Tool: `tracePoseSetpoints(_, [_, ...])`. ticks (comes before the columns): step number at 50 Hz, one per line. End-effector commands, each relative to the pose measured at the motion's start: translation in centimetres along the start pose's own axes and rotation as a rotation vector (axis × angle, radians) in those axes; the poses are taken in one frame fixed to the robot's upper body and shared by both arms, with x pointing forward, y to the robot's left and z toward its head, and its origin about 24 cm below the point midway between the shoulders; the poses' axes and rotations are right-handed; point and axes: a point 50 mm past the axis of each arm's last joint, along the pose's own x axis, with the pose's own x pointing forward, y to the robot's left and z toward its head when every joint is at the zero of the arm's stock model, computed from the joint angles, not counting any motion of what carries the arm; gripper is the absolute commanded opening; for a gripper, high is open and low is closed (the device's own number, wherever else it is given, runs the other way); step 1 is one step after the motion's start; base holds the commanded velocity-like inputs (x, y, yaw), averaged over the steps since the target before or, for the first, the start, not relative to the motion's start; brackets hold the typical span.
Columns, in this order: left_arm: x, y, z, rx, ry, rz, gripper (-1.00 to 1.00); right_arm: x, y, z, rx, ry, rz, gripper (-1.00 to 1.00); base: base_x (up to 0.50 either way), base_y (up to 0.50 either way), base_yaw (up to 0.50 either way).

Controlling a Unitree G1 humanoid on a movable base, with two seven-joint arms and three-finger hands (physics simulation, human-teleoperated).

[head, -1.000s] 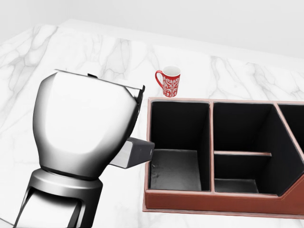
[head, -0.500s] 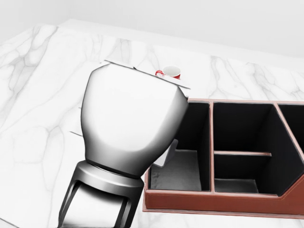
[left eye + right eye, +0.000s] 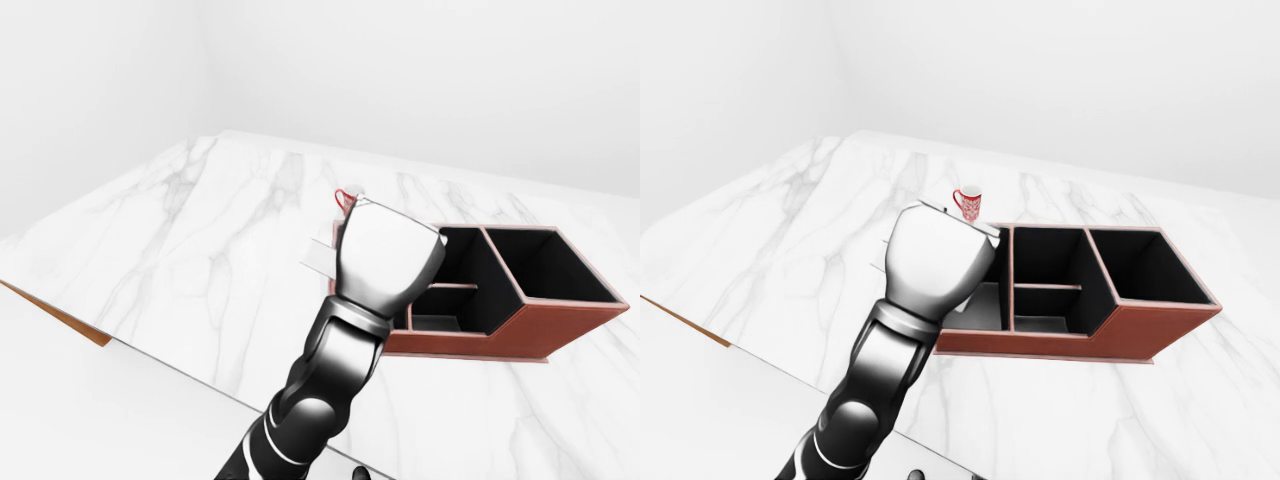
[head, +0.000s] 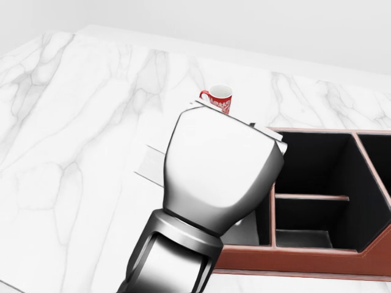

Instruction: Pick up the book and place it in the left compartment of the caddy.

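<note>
Since the earlier frames the left hand (image 4: 223, 177) had swung rightward across the head view, from bare marble to over the caddy's left compartment, hiding most of it. At the view's left the marble counter (image 4: 67, 140) lay open out to its far edge. A pale grey slab, apparently the book (image 4: 148, 163), jutted from the hand's left side, above the counter, flat and plain. Whether the fingers clamped it could not be told. The red mug (image 3: 967, 203) stood just beyond the brown caddy (image 3: 1120, 335).
</note>
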Motion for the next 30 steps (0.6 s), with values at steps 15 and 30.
tracePoseSetpoints(15, [-0.5, -2.0, 2.2, 0.004, -0.079, 0.054, -1.00, 0.1, 0.1, -0.3, -0.005, 0.011, 0.006, 1.00, 0.00, 0.00, 0.00])
tracePoseSetpoints(30, [-0.9, -2.8, 3.1, -0.006, -0.108, 0.067, -1.00, 0.0, 0.1, -0.1, -0.009, 0.005, 0.007, 1.00, 0.00, 0.00, 0.00])
